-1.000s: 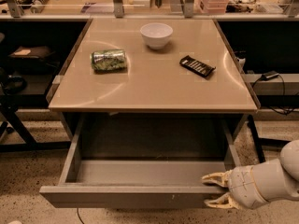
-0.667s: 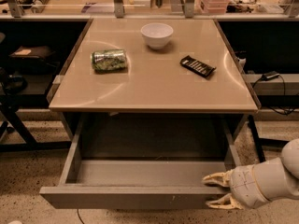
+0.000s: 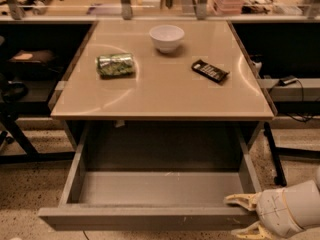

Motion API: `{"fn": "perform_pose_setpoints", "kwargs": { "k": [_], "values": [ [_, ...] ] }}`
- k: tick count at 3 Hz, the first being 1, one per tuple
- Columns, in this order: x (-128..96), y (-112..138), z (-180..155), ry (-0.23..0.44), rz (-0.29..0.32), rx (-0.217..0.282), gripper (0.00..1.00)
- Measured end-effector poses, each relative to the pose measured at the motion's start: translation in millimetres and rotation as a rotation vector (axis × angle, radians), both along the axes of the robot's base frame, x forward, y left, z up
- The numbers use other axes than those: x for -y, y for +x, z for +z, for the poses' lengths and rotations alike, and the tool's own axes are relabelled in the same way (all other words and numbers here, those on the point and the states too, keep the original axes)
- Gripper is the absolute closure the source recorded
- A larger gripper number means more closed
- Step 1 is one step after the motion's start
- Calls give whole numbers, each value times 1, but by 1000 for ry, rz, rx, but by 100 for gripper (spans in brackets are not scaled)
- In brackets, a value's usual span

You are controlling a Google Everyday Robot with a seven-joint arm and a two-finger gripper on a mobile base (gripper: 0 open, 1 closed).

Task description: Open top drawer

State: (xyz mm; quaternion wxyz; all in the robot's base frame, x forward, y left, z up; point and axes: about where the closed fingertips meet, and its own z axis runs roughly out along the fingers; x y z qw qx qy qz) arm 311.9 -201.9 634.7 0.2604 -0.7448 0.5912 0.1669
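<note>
Grey and handle-less, the top drawer point(image 3: 140, 218) stands pulled well out from under the desk point(image 3: 165, 96), its bare tray open to view and its front panel low in the camera view. The pincer point(image 3: 244, 215) is at the right end of that front panel, at the lower right. It is hooked over the panel, with one pale finger lying over the top edge inside the tray and the other on the outer face below. On the desk above sit a white bowl point(image 3: 166, 37) at the back, a crushed green can point(image 3: 115, 64) on its side to the left and a dark packet point(image 3: 210, 71) to the right. Compared with a second ago, the drawer front sits a little lower and further out from the desk edge. The pincer has shifted down and to the right with it, while the things on the desk lie as they did.
</note>
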Motion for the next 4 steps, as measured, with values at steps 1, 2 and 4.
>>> {"fn": "perform_pose_setpoints", "kwargs": {
  "k": [1, 2, 4],
  "values": [
    [0, 0, 2, 0, 0, 0, 86],
    [2, -10, 2, -8, 4, -2, 100],
    [2, -10, 2, -8, 4, -2, 57]
  ]
}}
